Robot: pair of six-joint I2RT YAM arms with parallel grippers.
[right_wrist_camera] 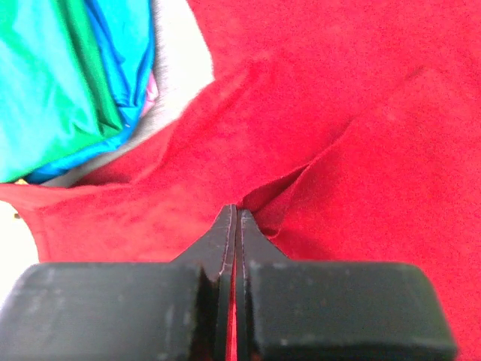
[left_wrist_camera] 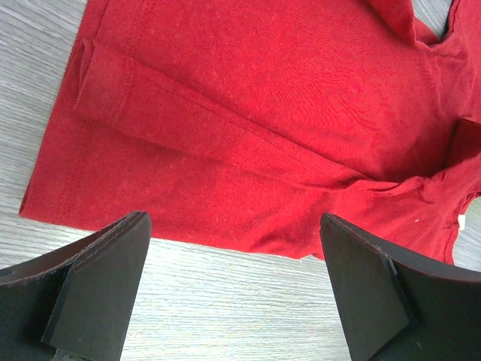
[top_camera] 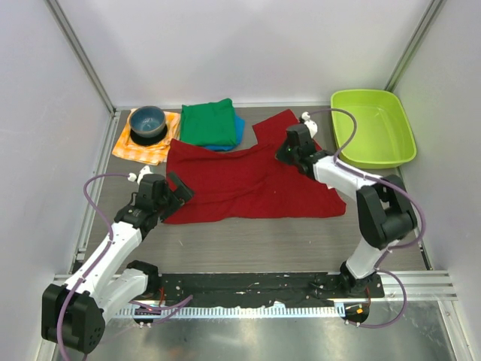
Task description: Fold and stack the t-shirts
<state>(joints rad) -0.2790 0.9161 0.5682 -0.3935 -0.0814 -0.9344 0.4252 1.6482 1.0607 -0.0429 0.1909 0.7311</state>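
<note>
At 2 o'clock on the limp red t-shirt (top_camera: 240, 188), your right gripper (right_wrist_camera: 236, 212) is pinching a fold; left gripper (left_wrist_camera: 233, 229) is gaping at 9 o'clock.

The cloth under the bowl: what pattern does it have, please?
The cloth is orange-and-white checked, best seen from top external.

White arm links (top_camera: 113, 252), black joints (top_camera: 383, 214), looping lilac cables (top_camera: 85, 197), and flat black fingers (left_wrist_camera: 98, 286).

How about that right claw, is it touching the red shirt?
Touching. The right wrist view shows the right gripper shut, a raised fold of the red shirt pinched between its fingertips.
</note>
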